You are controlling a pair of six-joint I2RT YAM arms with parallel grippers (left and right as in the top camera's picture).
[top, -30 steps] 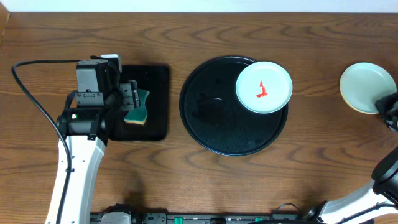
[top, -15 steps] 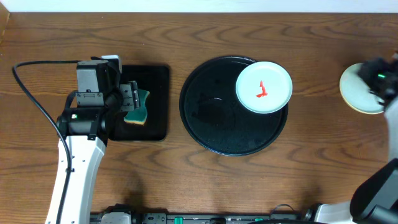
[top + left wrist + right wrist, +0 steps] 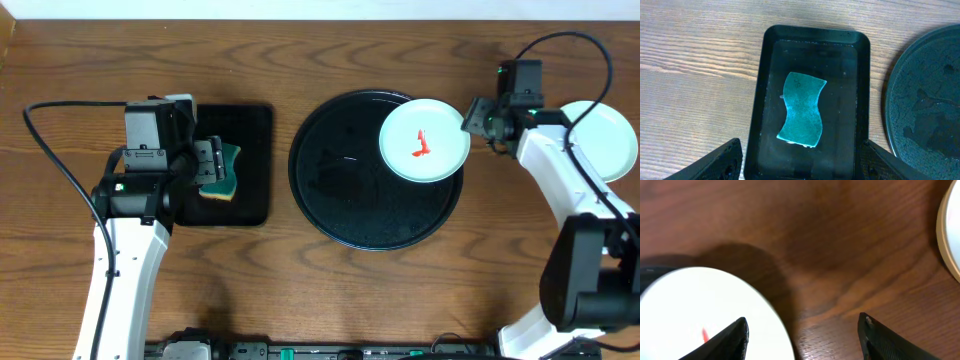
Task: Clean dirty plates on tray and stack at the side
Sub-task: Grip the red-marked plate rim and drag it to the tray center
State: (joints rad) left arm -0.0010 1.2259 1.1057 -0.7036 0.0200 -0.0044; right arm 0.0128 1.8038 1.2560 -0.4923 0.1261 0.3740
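A pale mint-white plate (image 3: 424, 140) with a red sauce smear lies on the upper right of the round black tray (image 3: 350, 190), overhanging its rim. My right gripper (image 3: 478, 120) is open and empty just off the plate's right edge. In the right wrist view the plate (image 3: 700, 310) lies at lower left, one finger (image 3: 732, 340) over its edge, the other finger (image 3: 885, 340) over bare wood. Another pale plate (image 3: 610, 135) lies on the table at far right, on a yellowish rim (image 3: 941, 230). My left gripper (image 3: 212, 165) is open above a teal sponge (image 3: 802, 110).
The sponge lies in a small rectangular black tray (image 3: 770, 100) on the left of the table (image 3: 300, 290). The round tray's rim (image 3: 890, 100) is close to its right. Cables trail from both arms.
My right arm has swung in from the table's far right edge, past the plate lying there, to the right edge of the smeared plate. The left arm has not moved.
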